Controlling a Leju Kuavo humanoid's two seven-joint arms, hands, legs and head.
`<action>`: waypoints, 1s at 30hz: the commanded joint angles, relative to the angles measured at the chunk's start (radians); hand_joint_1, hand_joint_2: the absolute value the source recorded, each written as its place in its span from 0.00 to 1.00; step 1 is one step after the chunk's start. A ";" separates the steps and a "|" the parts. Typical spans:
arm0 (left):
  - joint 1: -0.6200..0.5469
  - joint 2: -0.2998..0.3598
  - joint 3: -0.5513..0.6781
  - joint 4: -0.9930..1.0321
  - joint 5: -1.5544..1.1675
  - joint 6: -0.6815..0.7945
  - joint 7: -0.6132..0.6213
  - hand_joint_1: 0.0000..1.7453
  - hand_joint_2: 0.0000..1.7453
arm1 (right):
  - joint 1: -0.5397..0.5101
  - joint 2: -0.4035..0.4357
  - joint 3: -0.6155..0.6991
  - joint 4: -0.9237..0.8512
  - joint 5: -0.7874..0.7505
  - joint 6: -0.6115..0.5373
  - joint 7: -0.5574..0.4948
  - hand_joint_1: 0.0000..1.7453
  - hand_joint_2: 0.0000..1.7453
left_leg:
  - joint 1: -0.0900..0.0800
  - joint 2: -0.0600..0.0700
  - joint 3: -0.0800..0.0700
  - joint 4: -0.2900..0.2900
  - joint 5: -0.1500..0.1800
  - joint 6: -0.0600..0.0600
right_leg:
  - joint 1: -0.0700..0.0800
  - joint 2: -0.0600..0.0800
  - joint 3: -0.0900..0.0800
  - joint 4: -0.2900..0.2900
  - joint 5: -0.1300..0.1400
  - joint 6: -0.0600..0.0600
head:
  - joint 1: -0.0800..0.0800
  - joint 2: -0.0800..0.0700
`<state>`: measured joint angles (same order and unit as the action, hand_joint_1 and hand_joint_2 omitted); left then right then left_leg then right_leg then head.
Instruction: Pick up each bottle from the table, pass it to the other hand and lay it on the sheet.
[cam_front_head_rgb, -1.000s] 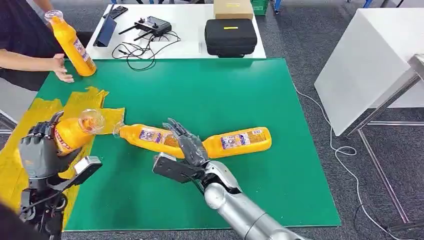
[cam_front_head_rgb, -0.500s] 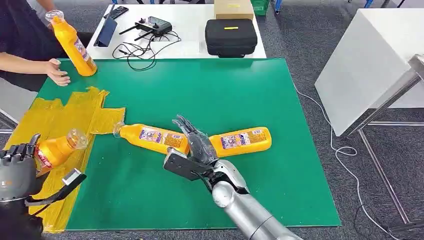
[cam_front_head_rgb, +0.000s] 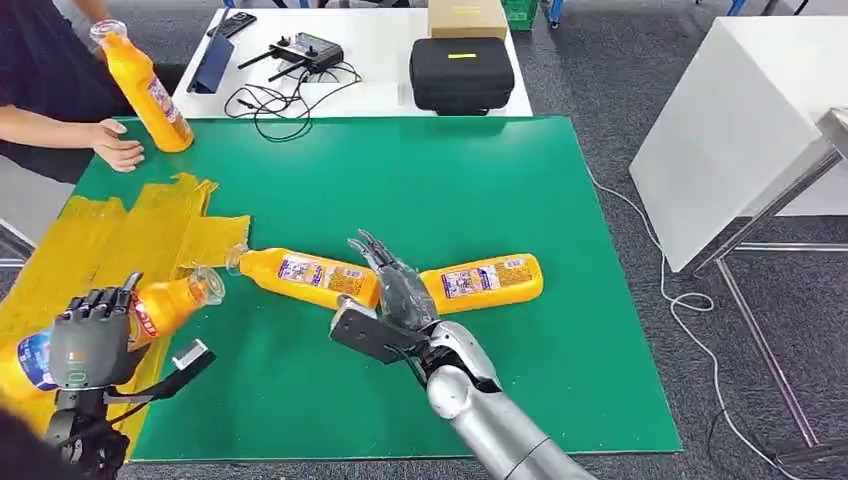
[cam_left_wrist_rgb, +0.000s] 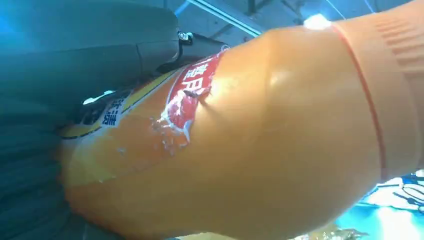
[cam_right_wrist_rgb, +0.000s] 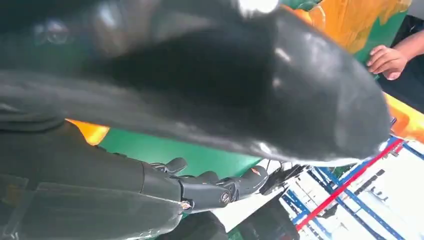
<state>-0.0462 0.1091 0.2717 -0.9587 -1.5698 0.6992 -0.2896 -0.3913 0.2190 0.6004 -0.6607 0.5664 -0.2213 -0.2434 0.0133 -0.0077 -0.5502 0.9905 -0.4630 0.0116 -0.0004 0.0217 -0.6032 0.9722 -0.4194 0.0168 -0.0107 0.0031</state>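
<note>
My left hand (cam_front_head_rgb: 92, 347) grips an orange bottle (cam_front_head_rgb: 168, 303) around its middle, low at the front left over the yellow sheet (cam_front_head_rgb: 120, 230). The bottle is tilted with its clear cap toward the green mat, and up close its torn red label (cam_left_wrist_rgb: 195, 95) shows. Two more orange bottles lie end to end on the mat, one on the left (cam_front_head_rgb: 300, 275) and one on the right (cam_front_head_rgb: 485, 280). My right hand (cam_front_head_rgb: 395, 290) is open, its fingers stretched out above where they meet. Those dark fingers (cam_right_wrist_rgb: 215, 189) hold nothing.
A person's hand (cam_front_head_rgb: 118, 150) rests at the mat's far left corner beside a standing orange bottle (cam_front_head_rgb: 145, 90). Behind the green mat (cam_front_head_rgb: 420, 180) a white table carries a black case (cam_front_head_rgb: 461, 72), cables and a controller. Another white table (cam_front_head_rgb: 730, 130) stands to the right.
My left hand dropped toward the front left with its bottle, then moved back to the right; the bottle now lies flatter, cap pointing right. My right hand shifted slightly right over the lying bottles.
</note>
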 joint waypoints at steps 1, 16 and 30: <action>-0.115 0.041 -0.240 0.257 0.000 -0.001 0.095 1.00 1.00 | 0.020 -0.023 -0.070 -0.035 0.047 0.017 0.003 0.00 0.00 | 0.000 -0.005 0.006 -0.002 0.000 0.000 | 0.000 -0.007 0.007 -0.001 -0.002 0.001 | 0.000 0.000; -0.303 0.083 -0.328 0.738 0.016 -0.074 0.114 0.00 1.00 | 0.017 -0.033 -0.067 -0.048 0.049 0.075 0.001 0.00 0.00 | 0.000 -0.002 0.003 -0.001 0.000 0.000 | 0.000 -0.004 0.004 -0.001 -0.001 0.000 | 0.000 0.000; -0.318 0.102 -0.316 0.761 0.000 -0.568 0.101 0.00 1.00 | 0.007 -0.037 -0.063 -0.051 0.054 0.108 -0.009 0.00 0.00 | -0.001 -0.001 0.016 -0.003 0.000 -0.001 | -0.002 -0.003 0.018 0.000 -0.001 -0.003 | 0.000 0.000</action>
<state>-0.3772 0.2041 -0.0111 -0.3292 -1.5396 0.4263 -0.2106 -0.3507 0.2052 0.5451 -0.7240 0.6172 -0.1285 -0.2567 0.0133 -0.0149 -0.5342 0.9882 -0.4640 0.0098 -0.0010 0.0148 -0.5824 0.9729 -0.4218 0.0135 -0.0111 0.0031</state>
